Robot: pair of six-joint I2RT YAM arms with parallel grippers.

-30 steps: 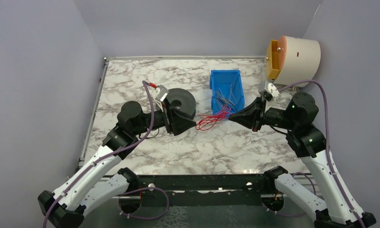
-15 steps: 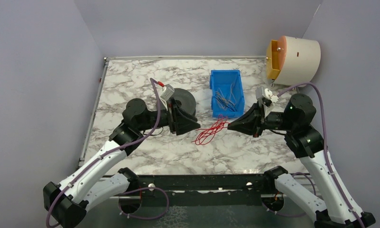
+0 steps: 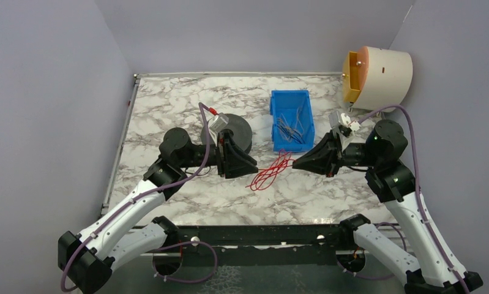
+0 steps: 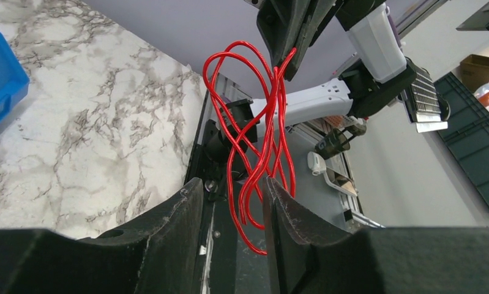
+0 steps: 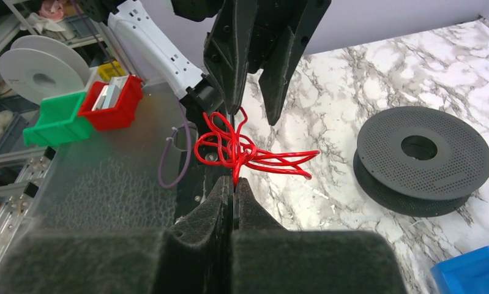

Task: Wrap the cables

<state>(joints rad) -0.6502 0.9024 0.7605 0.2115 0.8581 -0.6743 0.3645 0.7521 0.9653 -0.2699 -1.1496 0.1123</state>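
Surface: counter [image 3: 168, 104] in white marble pattern with grey veins. Closed in by plain lavender-grey walls along the left, far and right edges.

Near edge: black frame rail [image 3: 260, 236] carrying both arm bases.

Between near edge and centre: cables [image 3: 269, 171], a loose red bundle of several thin loops, strung between the two grippers. Contact of the lowest loops with the counter: cannot tell.

Left gripper [image 4: 232, 208]: enters from the left edge side. Fingers spread part-way, clamping nothing, with red loops hanging in the gap. Contact with the pads: cannot tell.

Right gripper [image 5: 234, 184]: enters from the right edge side. Fingers pressed fully together, pinching the bundle at one end.

Beyond the left gripper: black spool [image 3: 235, 127], lying flat, partly hidden by the gripper in the top view.

Beyond the cables, toward the far edge: blue bin [image 3: 273, 119], holding a few thin greyish wires. Stands just past the bundle.

Far right corner: large beige reel [image 3: 382, 76] with an orange flange, up against the right wall.

Against half a second earlier: both grippers and the bundle almost unchanged, left gripper slightly closer to the bundle.

Against one second earlier: left gripper moved slightly toward the near edge. Bundle and right gripper tip shifted toward the near edge, away from the bin's front wall.
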